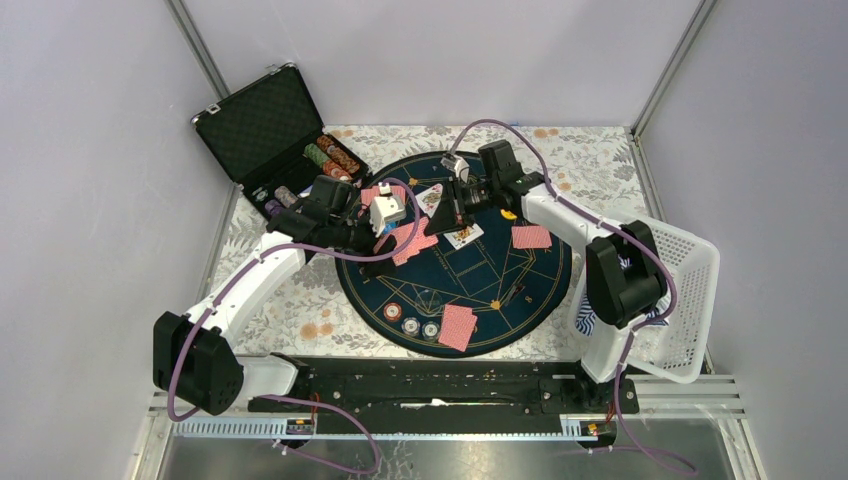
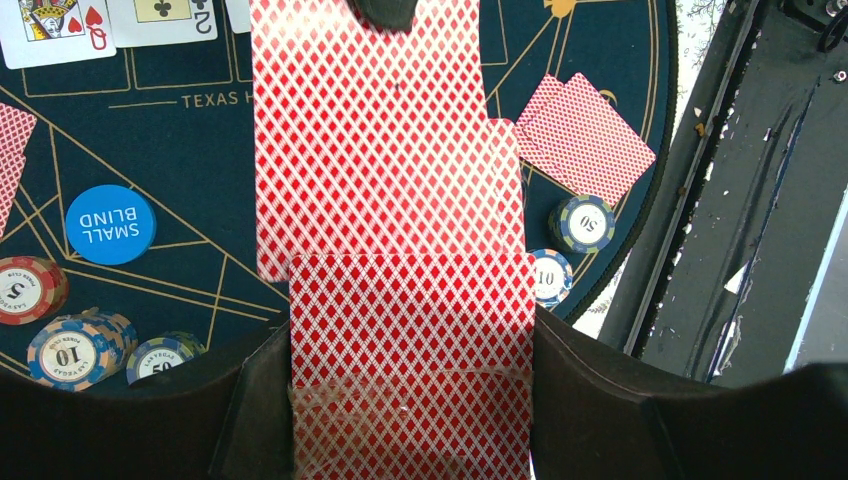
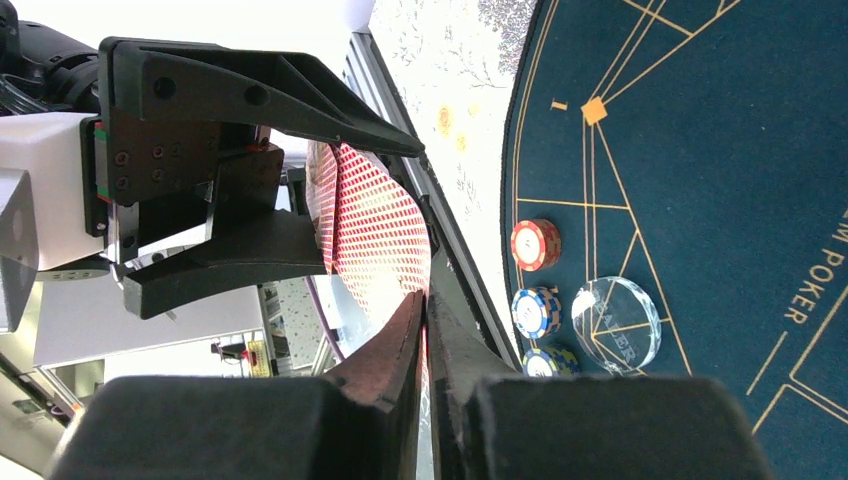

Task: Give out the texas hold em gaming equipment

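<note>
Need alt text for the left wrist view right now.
The left claw grips a deck of red-backed cards, and the right claw pinches a single card by its far end, slid partway out. Beneath lies the mat with chips, a blue Small Blind disc and face-up cards.

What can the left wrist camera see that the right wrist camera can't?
Only the left wrist: a blue disc and two face-up cards. Only the right wrist: a clear round button and the left tool from outside. Both: the red-backed card that the right tool pinches, striped chips, the dark blue mat.
</note>
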Robot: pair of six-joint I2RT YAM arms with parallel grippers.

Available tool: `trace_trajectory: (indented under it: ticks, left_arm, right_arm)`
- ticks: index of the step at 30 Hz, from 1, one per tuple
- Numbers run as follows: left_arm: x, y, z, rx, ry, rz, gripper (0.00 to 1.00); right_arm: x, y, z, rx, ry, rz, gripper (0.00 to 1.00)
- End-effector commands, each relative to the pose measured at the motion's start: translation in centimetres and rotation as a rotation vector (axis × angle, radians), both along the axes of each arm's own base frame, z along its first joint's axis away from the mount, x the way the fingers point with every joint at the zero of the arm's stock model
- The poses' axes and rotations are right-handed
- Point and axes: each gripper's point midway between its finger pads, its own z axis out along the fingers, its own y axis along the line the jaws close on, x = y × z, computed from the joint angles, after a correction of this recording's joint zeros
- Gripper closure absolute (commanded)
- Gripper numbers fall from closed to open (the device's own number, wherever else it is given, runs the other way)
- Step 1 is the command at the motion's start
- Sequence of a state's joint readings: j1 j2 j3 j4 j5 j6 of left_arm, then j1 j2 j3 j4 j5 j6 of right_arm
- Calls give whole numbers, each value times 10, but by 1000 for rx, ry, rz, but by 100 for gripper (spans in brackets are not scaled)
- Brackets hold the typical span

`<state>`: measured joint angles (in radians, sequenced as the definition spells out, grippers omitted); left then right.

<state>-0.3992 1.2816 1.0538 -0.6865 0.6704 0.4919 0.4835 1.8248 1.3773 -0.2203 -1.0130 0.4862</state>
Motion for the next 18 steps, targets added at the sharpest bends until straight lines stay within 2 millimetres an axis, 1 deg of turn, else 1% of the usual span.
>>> trace_trajectory:
  ticks: [1, 5, 11, 14, 16, 18]
  left_arm:
    - [7, -9, 28, -69, -90, -26, 100]
    - [8, -9, 28, -70, -91, -27, 100]
    - [8, -9, 28, -69, -90, -25, 100]
    - [8, -8, 28, -68, -93, -23, 100]
    - [7, -8, 29, -69, -93, -24, 100]
    - [7, -9, 29, -70, -93, -25, 100]
  right_arm:
    - [3, -11, 27, 29, -77, -8, 91]
    - [5, -17, 31, 34, -80, -17, 92]
    - [7, -29, 42, 57, -84, -30, 100]
    - [12, -42, 48, 63, -97, -48, 100]
    - [16, -54, 46, 47, -100, -64, 100]
    - [20, -66, 39, 26, -99, -78, 100]
